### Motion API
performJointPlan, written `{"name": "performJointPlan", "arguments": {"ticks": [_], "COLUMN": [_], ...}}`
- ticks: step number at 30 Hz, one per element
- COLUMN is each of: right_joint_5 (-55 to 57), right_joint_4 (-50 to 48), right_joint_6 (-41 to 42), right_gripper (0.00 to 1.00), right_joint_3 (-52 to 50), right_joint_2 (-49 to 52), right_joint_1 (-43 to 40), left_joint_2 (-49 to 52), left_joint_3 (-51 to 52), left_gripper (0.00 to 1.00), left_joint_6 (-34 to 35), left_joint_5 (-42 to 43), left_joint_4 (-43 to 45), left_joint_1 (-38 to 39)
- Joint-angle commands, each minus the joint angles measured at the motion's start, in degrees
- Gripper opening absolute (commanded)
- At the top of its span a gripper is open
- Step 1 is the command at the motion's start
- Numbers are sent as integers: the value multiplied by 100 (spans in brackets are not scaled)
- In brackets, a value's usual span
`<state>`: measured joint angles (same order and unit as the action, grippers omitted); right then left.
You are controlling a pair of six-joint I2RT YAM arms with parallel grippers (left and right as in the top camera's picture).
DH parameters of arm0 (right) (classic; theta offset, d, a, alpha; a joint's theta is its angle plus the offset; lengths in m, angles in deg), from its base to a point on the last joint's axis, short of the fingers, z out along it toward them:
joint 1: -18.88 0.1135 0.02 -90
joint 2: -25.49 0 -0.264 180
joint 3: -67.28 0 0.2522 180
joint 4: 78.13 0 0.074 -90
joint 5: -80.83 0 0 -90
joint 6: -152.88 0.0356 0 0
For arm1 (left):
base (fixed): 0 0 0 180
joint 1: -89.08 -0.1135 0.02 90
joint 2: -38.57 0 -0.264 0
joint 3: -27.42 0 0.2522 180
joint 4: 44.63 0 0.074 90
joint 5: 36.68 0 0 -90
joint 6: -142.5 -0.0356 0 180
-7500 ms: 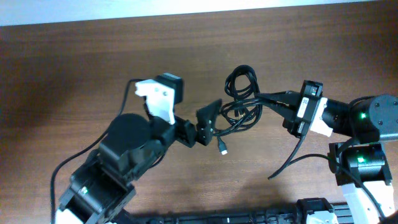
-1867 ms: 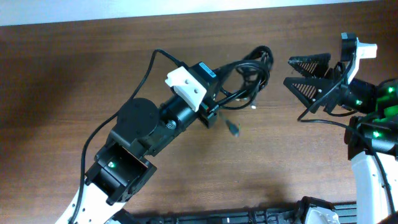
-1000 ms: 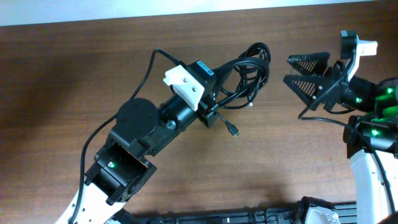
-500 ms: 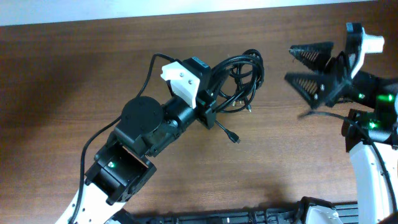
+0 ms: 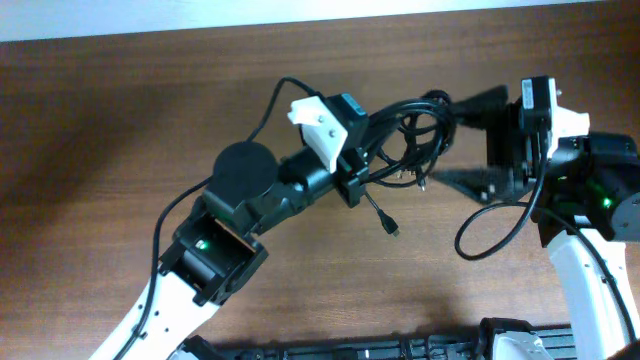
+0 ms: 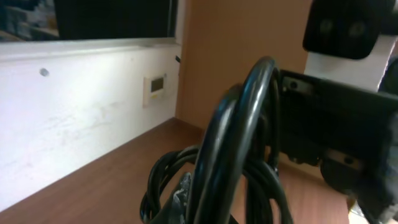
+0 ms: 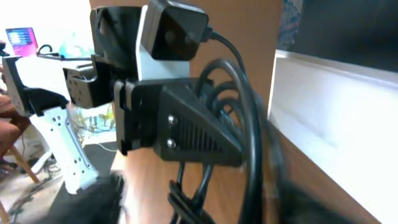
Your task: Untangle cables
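The knotted cables (image 5: pixel 412 140) sit at upper centre of the overhead view, over the brown surface (image 5: pixel 120 120) — the left gripper (image 5: pixel 352 178) has its jaws clamped on them. The right gripper (image 5: pixel 442 140) has its jaws apart, bracketing the bundle's right loops — whether they touch cannot be told.

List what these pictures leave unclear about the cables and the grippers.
Overhead: whether the right gripper touches the cables; overlapping loops hide the contact.
Left wrist: where the left gripper pinches; near cables cover the lower centre of the view.
Right wrist: lower right corner, blurred.
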<state>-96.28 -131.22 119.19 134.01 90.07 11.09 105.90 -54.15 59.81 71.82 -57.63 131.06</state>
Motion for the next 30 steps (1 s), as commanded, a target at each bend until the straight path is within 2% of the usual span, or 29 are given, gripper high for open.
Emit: {"name": "performJointPlan", "arguments": {"ticks": [1, 3, 4, 7, 9, 11, 14, 22, 24, 25, 27, 30], "right_joint_5": [-83, -81, -83, -101, -181, -181, -181, -181, -181, -181, -181, -181], "right_joint_4": [-22, -2, -2, -4, -2, -2, -2, 17, 205, 317, 529, 704], "right_joint_6": [-31, -31, -31, -31, -31, -31, -31, -28, -28, -28, -28, -24], "right_gripper": [35, 12, 4, 4, 4, 4, 4, 4, 4, 4, 4, 4], "right_joint_3": [72, 72, 72, 72, 72, 72, 72, 70, 70, 70, 70, 70], "right_joint_2": [-13, -13, -13, -11, -11, -9, -9, 52, 140, 208, 367, 603], "right_joint_1": [66, 66, 66, 66, 66, 66, 66, 66, 66, 66, 66, 66], "left_joint_2": [22, 22, 22, 22, 22, 15, -9, -391, -535, -608, -723, -780], "left_joint_3": [-61, -61, -61, -61, -61, -61, -61, -61, -61, -61, -61, -61], "left_gripper": [0, 0, 0, 0, 13, 39, 54, 59, 65, 60, 56, 66], "left_joint_6": [-74, -76, -76, -83, -372, -439, -437, -350, -352, -361, -966, -2369], "left_joint_5": [227, 197, 144, 120, 0, -337, -859, -1751, -1733, -1714, -1235, 354], "left_joint_4": [140, 162, 160, 140, 111, 72, 74, 116, 92, 72, 17, -315], "left_joint_1": [-11, -11, -11, -13, -13, -13, -13, -190, -280, -304, -304, -304]}}
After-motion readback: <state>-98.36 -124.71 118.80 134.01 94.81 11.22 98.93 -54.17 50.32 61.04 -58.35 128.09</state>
